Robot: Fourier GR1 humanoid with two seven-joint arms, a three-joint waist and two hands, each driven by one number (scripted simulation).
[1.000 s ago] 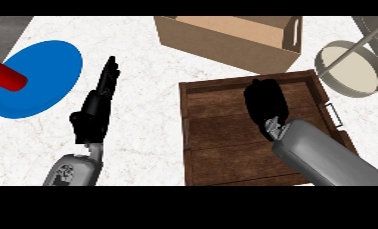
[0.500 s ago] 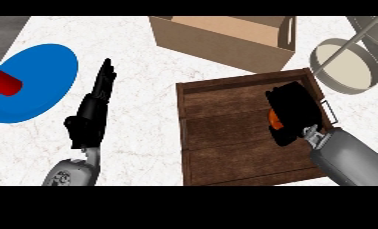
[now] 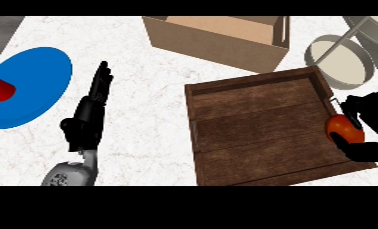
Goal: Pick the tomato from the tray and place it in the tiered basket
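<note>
The tomato (image 3: 344,127), orange-red and round, hangs over the right edge of the dark wooden tray (image 3: 255,125). My right hand (image 3: 363,149) is shut on it at the view's right border, fingers curled over and under it; much of the hand is cut off by the edge. The tiered basket (image 3: 339,62), a round pale bowl with metal posts, stands at the upper right, just beyond the tray's far corner. My left hand (image 3: 87,114) rests open on the counter left of the tray, fingers pointing away from me.
A tan cardboard box (image 3: 221,38) stands behind the tray. A blue plate (image 3: 33,85) lies at the left edge with a red object (image 3: 6,90) on it. White marble counter shows between my left hand and the tray.
My right hand closed on the tomato inside the tray and carried it rightward to the tray's right edge. The view shifted right. My left hand stayed put.
</note>
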